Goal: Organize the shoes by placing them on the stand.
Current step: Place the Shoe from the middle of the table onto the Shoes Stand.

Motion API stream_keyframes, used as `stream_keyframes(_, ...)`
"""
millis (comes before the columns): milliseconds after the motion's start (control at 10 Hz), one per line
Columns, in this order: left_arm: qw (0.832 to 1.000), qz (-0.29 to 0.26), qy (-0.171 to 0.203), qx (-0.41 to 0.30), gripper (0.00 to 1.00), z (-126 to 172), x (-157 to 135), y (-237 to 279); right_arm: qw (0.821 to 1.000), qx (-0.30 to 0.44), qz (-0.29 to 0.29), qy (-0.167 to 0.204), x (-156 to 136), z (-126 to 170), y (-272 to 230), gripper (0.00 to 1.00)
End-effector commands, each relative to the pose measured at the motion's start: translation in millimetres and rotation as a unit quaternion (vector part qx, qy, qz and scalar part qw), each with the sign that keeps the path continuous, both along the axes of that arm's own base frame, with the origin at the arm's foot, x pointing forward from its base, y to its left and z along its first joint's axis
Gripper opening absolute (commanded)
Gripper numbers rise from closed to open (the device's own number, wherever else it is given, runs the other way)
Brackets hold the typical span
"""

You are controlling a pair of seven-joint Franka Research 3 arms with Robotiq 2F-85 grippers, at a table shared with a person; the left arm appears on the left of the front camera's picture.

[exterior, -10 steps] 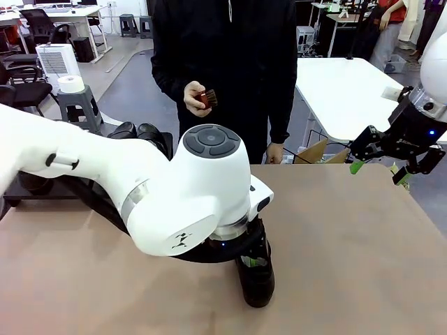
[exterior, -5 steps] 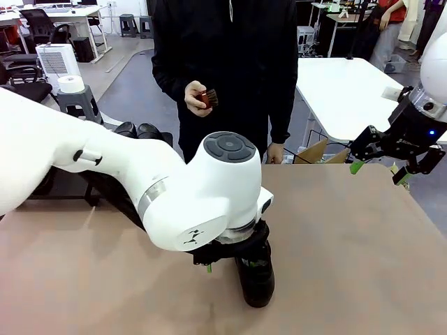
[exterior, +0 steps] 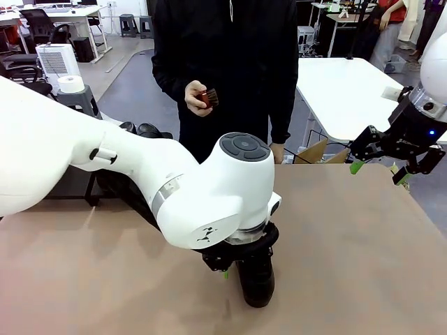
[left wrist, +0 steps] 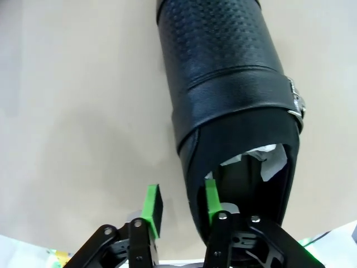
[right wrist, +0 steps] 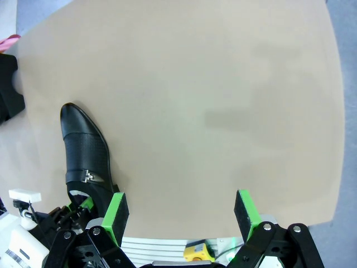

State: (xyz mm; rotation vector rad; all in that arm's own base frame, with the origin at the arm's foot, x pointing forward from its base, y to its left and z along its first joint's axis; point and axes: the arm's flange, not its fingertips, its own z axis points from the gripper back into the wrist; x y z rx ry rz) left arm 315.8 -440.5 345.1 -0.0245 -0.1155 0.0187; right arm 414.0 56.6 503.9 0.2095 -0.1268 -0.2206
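One black dress shoe (left wrist: 234,106) lies on tan tabletop (exterior: 349,244), apart from stand (exterior: 42,190) at far left behind left arm. Left gripper (left wrist: 181,204) straddles shoe's side wall at heel opening: one green pad (left wrist: 211,198) inside, against white paper stuffing (left wrist: 262,159), other pad outside, gap remaining; grasp not complete, cannot tell if clenched. Person's hand (exterior: 197,98) beyond left gripper holds small reddish-brown brush (exterior: 207,98). Right gripper (exterior: 378,172) hangs high at far right, jaws spread wide, holding nothing, shoe well left of it.
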Motion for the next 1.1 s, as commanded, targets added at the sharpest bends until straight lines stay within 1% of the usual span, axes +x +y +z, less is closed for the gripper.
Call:
stream_keyframes(0,1.000,0.003,-0.006,-0.002,0.00,0,3,-5,1.000,-0.005,-0.001,0.002,1,3,-2,1.00)
stream_keyframes(500,1.000,0.004,0.000,-0.003,0.00,3,0,-6,1.000,-0.005,-0.001,0.002,1,3,-2,1.00)
stream_keyframes(600,1.000,0.000,0.010,0.003,0.00,4,0,-5,1.000,-0.005,-0.001,0.002,1,3,-2,1.00)
stream_keyframes(700,1.000,-0.016,0.020,0.007,0.00,12,-1,-2,1.000,-0.005,-0.001,0.002,1,3,-2,1.00)
stream_keyframes(800,0.999,-0.032,0.035,0.000,0.00,34,-6,12,1.000,-0.005,-0.001,0.002,1,3,-2,1.00)
stream_keyframes(900,0.998,-0.065,0.018,-0.021,0.00,67,-11,38,1.000,-0.005,-0.001,0.002,1,3,-2,1.00)
stream_keyframes(1000,0.995,-0.092,-0.011,-0.033,0.00,96,-12,65,1.000,-0.005,-0.001,0.002,1,3,-2,1.00)
